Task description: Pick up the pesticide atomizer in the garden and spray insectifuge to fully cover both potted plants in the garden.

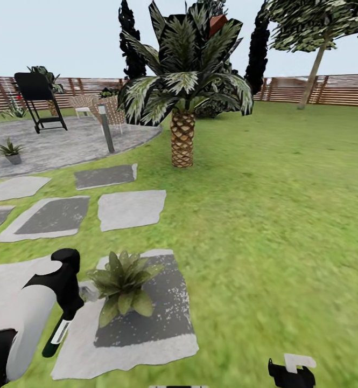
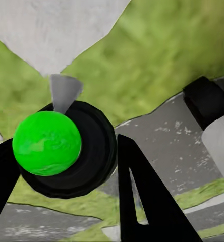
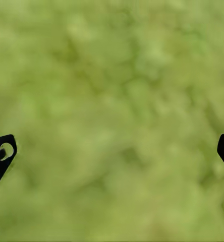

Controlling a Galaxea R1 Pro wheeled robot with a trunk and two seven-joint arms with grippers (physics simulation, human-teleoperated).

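Lawn (image 1: 265, 226) spreads around grey stepping stones (image 1: 131, 209); a palm (image 1: 182, 86) stands beyond. One potted plant (image 1: 123, 283) sits on the nearest stone, another (image 1: 10, 150) on the patio (image 1: 65, 143). The left gripper (image 2: 66, 171) clamps the pesticide atomizer (image 1: 56, 335) just beside that plant. The right gripper (image 3: 112, 151) hangs wide open over grass.

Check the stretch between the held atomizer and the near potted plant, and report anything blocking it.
Nothing visible blocks it. The left gripper holds the pesticide atomizer right beside the potted plant on its stepping stone.
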